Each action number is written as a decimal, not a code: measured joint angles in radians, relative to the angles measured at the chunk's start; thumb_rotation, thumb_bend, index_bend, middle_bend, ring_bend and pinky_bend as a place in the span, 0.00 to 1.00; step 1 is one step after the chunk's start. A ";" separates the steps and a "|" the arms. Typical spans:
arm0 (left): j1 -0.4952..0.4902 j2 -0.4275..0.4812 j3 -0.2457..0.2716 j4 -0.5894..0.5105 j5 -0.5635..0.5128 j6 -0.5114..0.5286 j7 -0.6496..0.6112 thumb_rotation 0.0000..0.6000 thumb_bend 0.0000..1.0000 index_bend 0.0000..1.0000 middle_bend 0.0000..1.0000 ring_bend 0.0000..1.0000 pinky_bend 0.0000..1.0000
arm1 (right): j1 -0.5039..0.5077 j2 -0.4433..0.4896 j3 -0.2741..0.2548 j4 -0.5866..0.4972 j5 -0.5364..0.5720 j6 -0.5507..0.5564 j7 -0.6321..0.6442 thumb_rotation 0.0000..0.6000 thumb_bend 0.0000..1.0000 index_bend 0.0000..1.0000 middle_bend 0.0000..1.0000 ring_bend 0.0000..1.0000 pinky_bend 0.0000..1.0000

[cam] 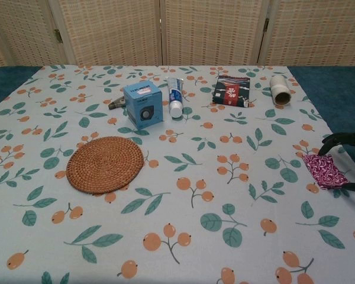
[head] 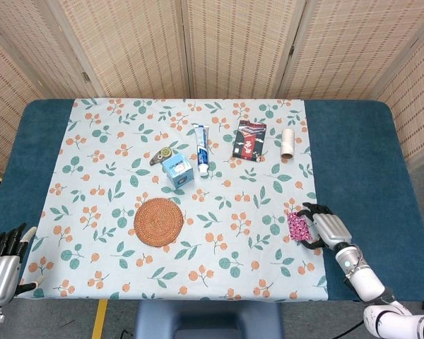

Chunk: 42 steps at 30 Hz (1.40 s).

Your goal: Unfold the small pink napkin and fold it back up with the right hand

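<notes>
Head view: pink napkin (head: 297, 226) lies against right hand (head: 327, 229), possibly gripped.

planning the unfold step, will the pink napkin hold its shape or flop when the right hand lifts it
The pink napkin lies flat and thin on the tablecloth, so it probably droops and unfolds when lifted. It looks light for its size and may slide rather than lift. The right hand sits at its edge.
</notes>
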 measured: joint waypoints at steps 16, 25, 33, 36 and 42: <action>-0.002 0.001 -0.001 -0.004 -0.001 -0.001 0.003 1.00 0.17 0.11 0.00 0.06 0.00 | -0.003 0.003 0.002 -0.001 -0.021 0.006 0.022 0.98 0.32 0.16 0.08 0.00 0.00; 0.000 0.001 0.001 -0.001 -0.002 0.002 -0.001 1.00 0.17 0.11 0.00 0.06 0.00 | -0.001 0.001 0.001 -0.001 -0.024 0.003 0.020 0.98 0.32 0.13 0.08 0.00 0.00; 0.002 0.002 0.000 0.002 -0.004 0.004 -0.006 1.00 0.17 0.11 0.00 0.06 0.00 | -0.004 0.014 -0.003 -0.015 -0.036 0.010 0.022 0.98 0.32 0.13 0.08 0.00 0.00; 0.002 0.004 -0.003 0.002 -0.007 0.005 -0.007 1.00 0.17 0.11 0.00 0.06 0.00 | -0.014 0.032 -0.003 -0.031 -0.054 0.040 0.022 0.98 0.32 0.13 0.08 0.00 0.00; 0.000 0.006 -0.017 -0.004 -0.013 0.018 0.001 1.00 0.17 0.11 0.00 0.06 0.00 | -0.061 0.086 -0.007 -0.073 -0.137 0.181 0.010 0.99 0.32 0.13 0.13 0.03 0.00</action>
